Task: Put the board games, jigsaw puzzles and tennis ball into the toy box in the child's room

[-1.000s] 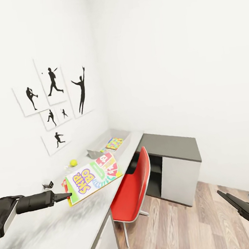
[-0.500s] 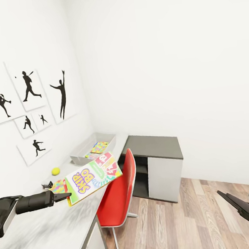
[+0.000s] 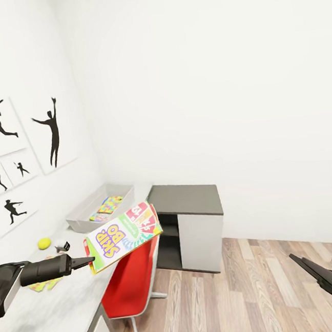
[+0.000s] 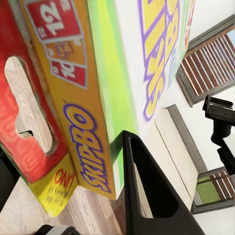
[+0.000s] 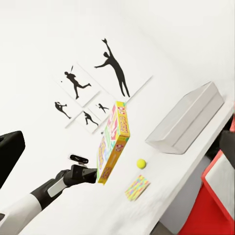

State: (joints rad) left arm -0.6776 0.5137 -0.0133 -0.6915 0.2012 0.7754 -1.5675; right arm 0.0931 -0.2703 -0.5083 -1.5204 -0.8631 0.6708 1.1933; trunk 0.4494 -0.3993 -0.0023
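Skip-Bo board game point(image 3: 123, 235) hangs from my left gripper point(image 3: 89, 260), pinched by one short edge and jutting out flat over the worktop point(image 3: 43, 314), above the red chair point(image 3: 130, 281). The left wrist view shows a dark finger point(image 4: 147, 191) pressed along the box's side, so these jaws are closed on the carton. The toy box point(image 3: 83, 212) stands further along the worktop against the wall, with one jigsaw puzzle point(image 3: 106, 205) already inside it. A second jigsaw puzzle point(image 3: 45, 283) lies on the worktop just under my left arm, and the tennis ball point(image 3: 44, 243) rests near the wall between that puzzle and the bin.

To do this step well, I judge that I should bring the carton forward and keep it level, since a grip on one edge lets a wide, light box sag or twist. It ought to clear the bin's near rim before I lower it, then go down flat on the puzzle and not on the flared side.

My right gripper point(image 3: 301, 263) hangs low over the wood floor, well away from everything; its slim fingers look drawn together and hold nothing.
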